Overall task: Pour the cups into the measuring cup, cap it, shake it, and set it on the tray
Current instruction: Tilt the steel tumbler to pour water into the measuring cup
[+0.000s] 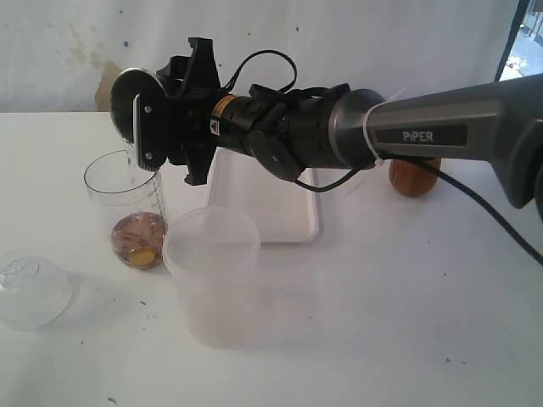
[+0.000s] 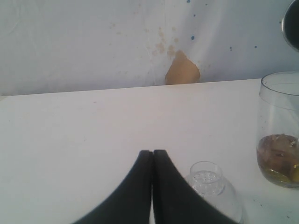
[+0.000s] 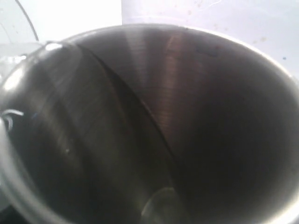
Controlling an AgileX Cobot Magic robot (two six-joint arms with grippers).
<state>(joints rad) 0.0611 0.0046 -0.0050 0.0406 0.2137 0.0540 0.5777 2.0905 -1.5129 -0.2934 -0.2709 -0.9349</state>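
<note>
From the exterior view, the right gripper (image 1: 142,119) pinches the steel tumbler (image 1: 123,93), tipped just above the measuring cup (image 1: 119,195). The tray (image 1: 280,212) lies beside that cup.

In the left wrist view, the left gripper (image 2: 152,156) has its 2 fingers pressed together, and the cap (image 2: 208,182) is near the cup.

In the right wrist view, the tumbler's dark inside fills most of the view.

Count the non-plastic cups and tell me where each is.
2. The steel cup is tipped above the clear measuring cup, held in the jaws of the right arm; the brown cup stands on the table behind that arm, right of the tray.
</note>
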